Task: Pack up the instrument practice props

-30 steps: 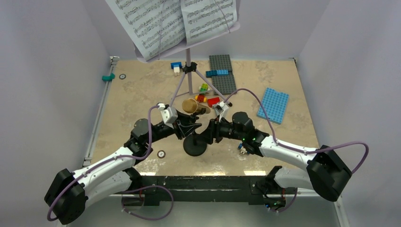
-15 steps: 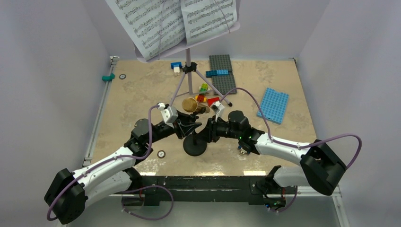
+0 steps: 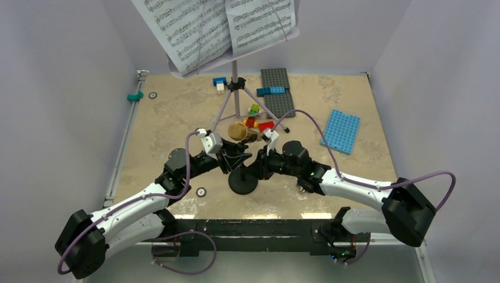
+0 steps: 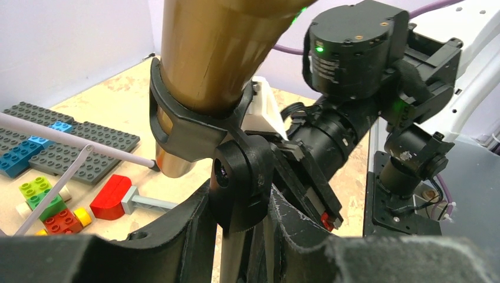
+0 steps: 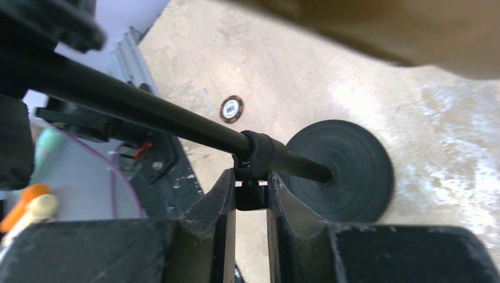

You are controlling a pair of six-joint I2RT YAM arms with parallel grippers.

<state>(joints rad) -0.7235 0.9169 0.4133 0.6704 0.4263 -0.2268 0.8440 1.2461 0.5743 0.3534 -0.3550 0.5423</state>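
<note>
Mic stand (image 3: 243, 184) stood on the counter (image 3: 165, 118), left claw (image 4: 242, 209) clamped below its microphone (image 4: 218, 53), right claw (image 5: 250, 186) pinching its pole collar.

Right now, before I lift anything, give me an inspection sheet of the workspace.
Surface: tan stone-look table, no spills seen.
Job's things: music stand upright, holding sheet-music pages; microphone clipped in mic stand.
Clutter: bricks, toy hammer, baseplates, small discs.
Claws: left claw and right claw both closed on the mic stand.
Cables: purple cables loop off both arms; no snag seen.
Surroundings: plain walls on three sides.
</note>
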